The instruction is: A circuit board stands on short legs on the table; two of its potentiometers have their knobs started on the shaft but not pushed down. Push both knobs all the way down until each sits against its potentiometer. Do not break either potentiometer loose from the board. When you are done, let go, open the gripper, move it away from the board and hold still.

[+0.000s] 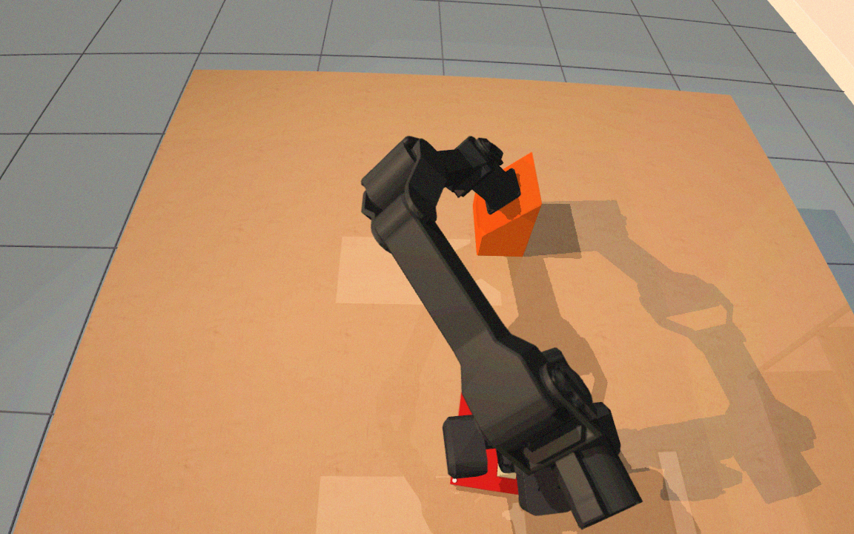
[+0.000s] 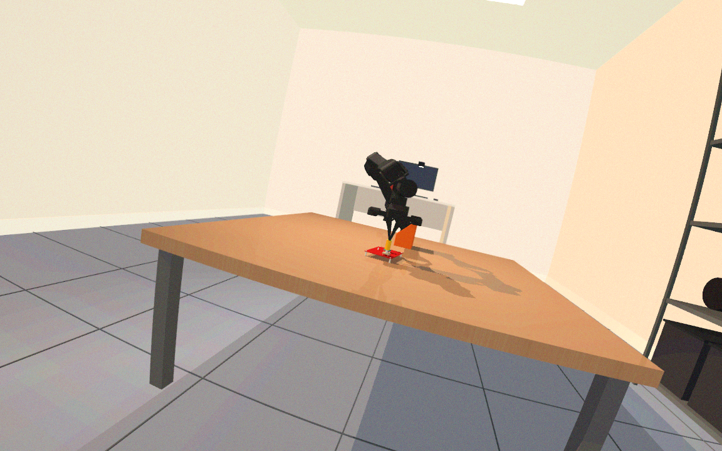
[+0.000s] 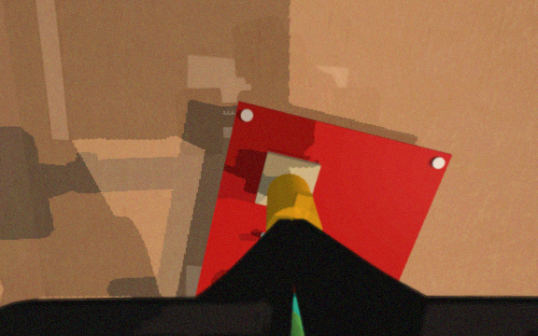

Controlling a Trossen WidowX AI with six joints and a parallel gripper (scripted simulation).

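The red circuit board (image 3: 367,187) (image 2: 375,250) (image 1: 477,482) stands on the wooden table (image 1: 250,331), with white legs at its corners. In the wrist view a yellow knob (image 3: 292,196) (image 2: 387,245) stands over a beige potentiometer (image 3: 275,170) near the board's left side. My gripper (image 3: 290,232) (image 2: 390,237) is shut, with nothing between its fingers. It points straight down, and its closed tip rests on top of the yellow knob. I see only this one knob; my fingers hide the near part of the board. In the top view my arm covers most of the board.
An orange wedge-shaped block (image 1: 506,212) (image 2: 404,238) stands on the table just behind the board, near the arm's base. A dark shelf rack (image 2: 711,224) with round objects stands far right, off the table.
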